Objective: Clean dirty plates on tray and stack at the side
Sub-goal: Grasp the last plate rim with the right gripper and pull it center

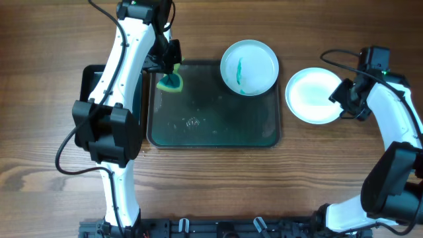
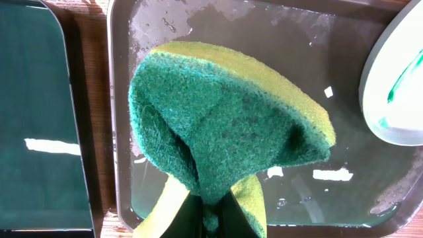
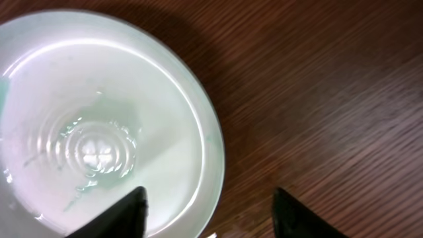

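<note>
The large dark tray (image 1: 211, 125) lies at the table's centre, wet. One white plate with a teal smear (image 1: 249, 66) sits on the tray's far right corner. A clean white plate (image 1: 314, 96) lies on the table to the right of the tray. Only two plates show. My left gripper (image 1: 170, 63) is shut on a green and yellow sponge (image 1: 170, 82) over the tray's far left corner. In the left wrist view the sponge (image 2: 225, 125) hangs above the tray (image 2: 330, 53), with the smeared plate (image 2: 396, 86) at right. My right gripper (image 3: 208, 205) is open, straddling the clean plate's (image 3: 99, 99) right rim.
A smaller black tray (image 1: 92, 79) lies left of the large tray, partly under the left arm; it also shows in the left wrist view (image 2: 33, 132). Bare wood table surrounds the trays. Water drops lie on the large tray's floor.
</note>
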